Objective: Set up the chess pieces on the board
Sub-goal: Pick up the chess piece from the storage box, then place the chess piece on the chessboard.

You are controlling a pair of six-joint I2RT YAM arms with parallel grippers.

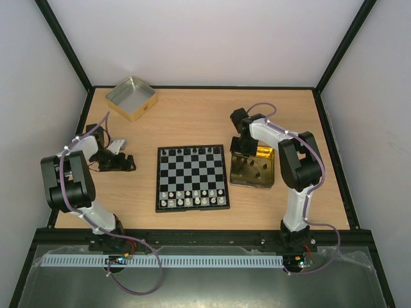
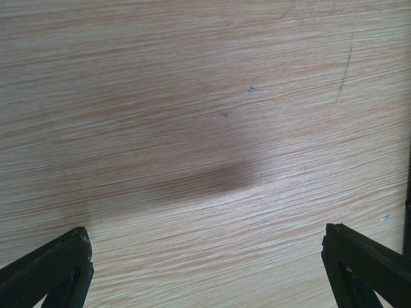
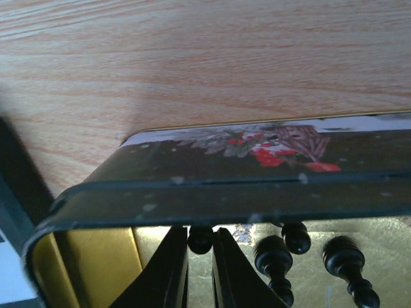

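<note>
The board [image 1: 192,178] lies mid-table, with silvery-white pieces in its two near rows and a few black chess pieces [image 1: 190,151] along its far row. More black pieces [image 1: 257,170] lie in the gold tin [image 1: 254,167] right of the board. My right gripper [image 3: 200,247] is inside that tin, by its far wall, shut on a black piece [image 3: 200,239]; it also shows in the top view [image 1: 243,149]. Other black pieces [image 3: 276,263] lie beside it. My left gripper [image 2: 205,256] is open and empty over bare wood, left of the board [image 1: 119,162].
A silver-lined square tin [image 1: 131,98] stands at the back left. The gold tin's dark decorated wall [image 3: 257,173] rises close in front of my right fingers. Black frame rails edge the table.
</note>
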